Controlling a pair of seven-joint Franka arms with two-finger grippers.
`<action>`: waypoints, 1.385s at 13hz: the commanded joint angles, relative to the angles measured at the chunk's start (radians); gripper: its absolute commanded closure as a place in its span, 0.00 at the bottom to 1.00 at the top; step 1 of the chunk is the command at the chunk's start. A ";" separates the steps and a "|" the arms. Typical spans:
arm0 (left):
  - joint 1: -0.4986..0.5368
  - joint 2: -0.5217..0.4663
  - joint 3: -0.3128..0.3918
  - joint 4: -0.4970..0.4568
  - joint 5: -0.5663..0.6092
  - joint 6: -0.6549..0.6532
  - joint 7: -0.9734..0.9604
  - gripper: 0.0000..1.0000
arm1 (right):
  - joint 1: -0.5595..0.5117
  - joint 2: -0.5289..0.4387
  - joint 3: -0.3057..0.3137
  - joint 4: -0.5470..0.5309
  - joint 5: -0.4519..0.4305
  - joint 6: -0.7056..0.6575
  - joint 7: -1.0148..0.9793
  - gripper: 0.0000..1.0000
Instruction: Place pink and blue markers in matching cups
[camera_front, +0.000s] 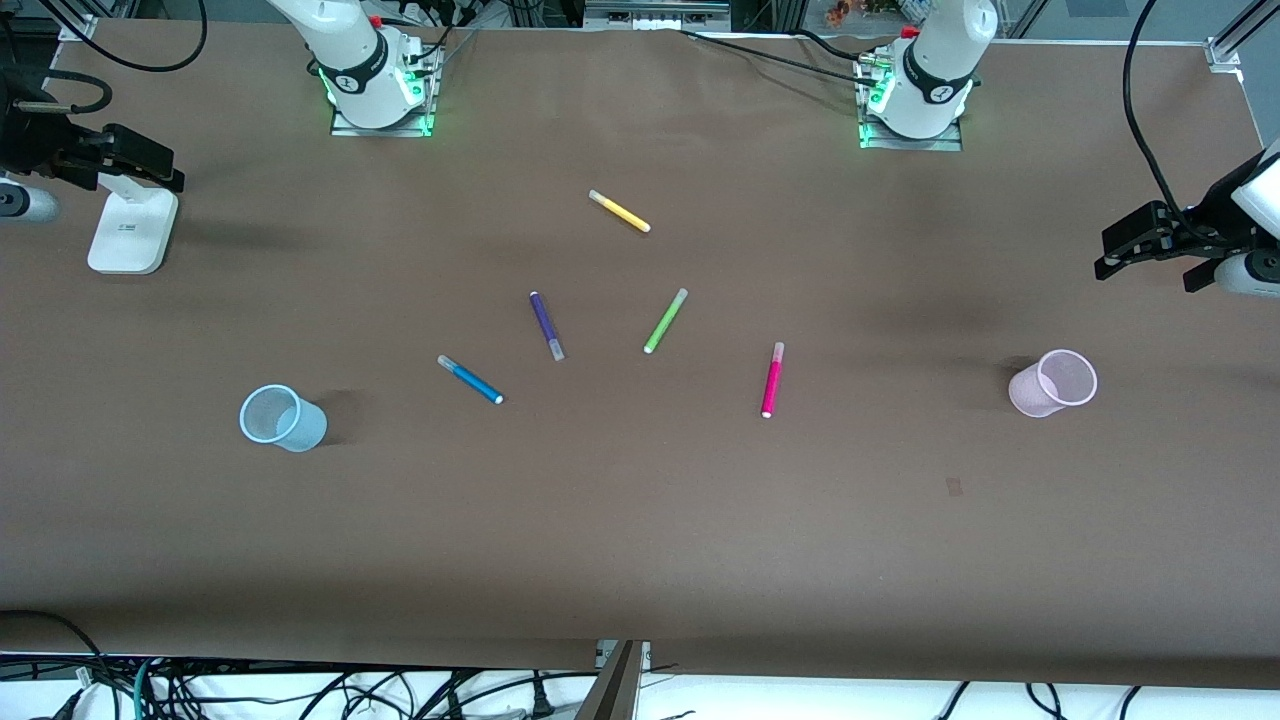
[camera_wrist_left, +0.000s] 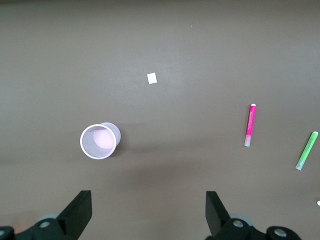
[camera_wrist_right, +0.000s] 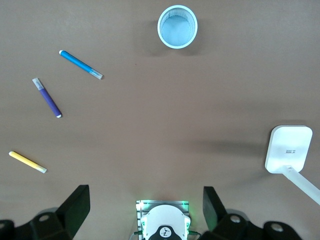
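The pink marker and the blue marker lie flat on the brown table, mid-table. The pink cup stands upright toward the left arm's end. The blue cup stands upright toward the right arm's end. My left gripper is open and empty, up in the air over the left arm's end of the table. Its wrist view shows its open gripper, the pink cup and the pink marker. My right gripper is open and empty, up over the right arm's end. Its wrist view shows its open gripper, the blue cup and the blue marker.
A purple pen, a green pen and a yellow pen lie mid-table, farther from the front camera than the two markers. A white stand sits under my right gripper. A small scrap lies near the pink cup.
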 joint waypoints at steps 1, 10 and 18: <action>0.005 0.000 -0.002 0.007 -0.020 -0.013 0.011 0.00 | 0.001 0.013 0.006 0.028 -0.006 -0.008 0.001 0.00; -0.017 0.021 -0.016 0.004 -0.036 -0.023 -0.026 0.00 | 0.004 0.047 0.006 0.021 0.012 0.031 0.019 0.00; -0.020 0.124 -0.241 -0.300 -0.051 0.414 -0.288 0.00 | 0.111 0.252 0.010 0.024 -0.006 0.166 -0.002 0.00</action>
